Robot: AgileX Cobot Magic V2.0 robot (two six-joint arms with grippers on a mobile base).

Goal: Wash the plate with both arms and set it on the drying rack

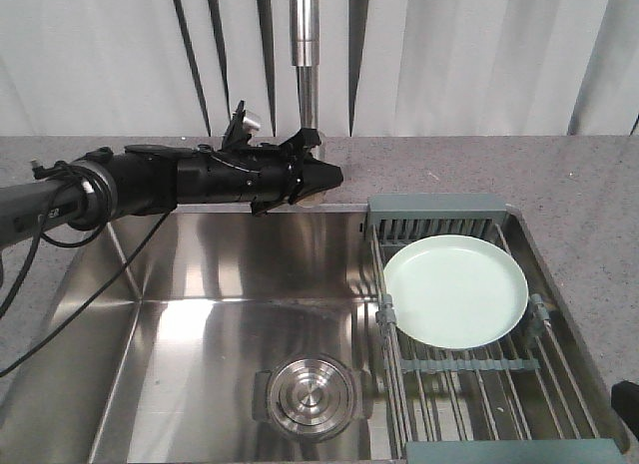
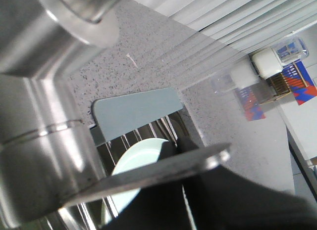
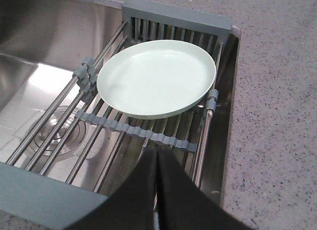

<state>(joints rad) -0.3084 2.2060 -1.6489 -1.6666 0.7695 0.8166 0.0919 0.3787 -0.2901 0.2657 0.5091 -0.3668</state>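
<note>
The speckled grey surface point(image 1: 559, 175) framed a stainless sink point(image 1: 200, 344), the biggest thing in view, with its round steel drain point(image 1: 310, 396) low in the basin. Across the sink's right side lay the drying rack point(image 1: 469, 379), steel rods running between grey-green end bars. The pale mint plate point(image 1: 455, 289) rested flat on those rods near the rack's far end, free of both arms.

The left arm point(image 1: 190, 180) reached in from the left, level above the sink's back edge, and its left pincer point(image 1: 318, 177) sat right at the foot of the faucet point(image 1: 305, 45). In the left wrist view the faucet's metal body point(image 2: 39, 141) filled the near frame and a flat lever point(image 2: 163, 170) crossed in front of the black fingers; whether that pincer was apart or clamped on the lever I could not tell. The right pincer point(image 3: 157, 190) hung over the rack's near end, its two black fingers pressed together on nothing.

Judging from this, the plate was either already racked or not yet taken for washing; no water was running, and the frames did not settle which.
</note>
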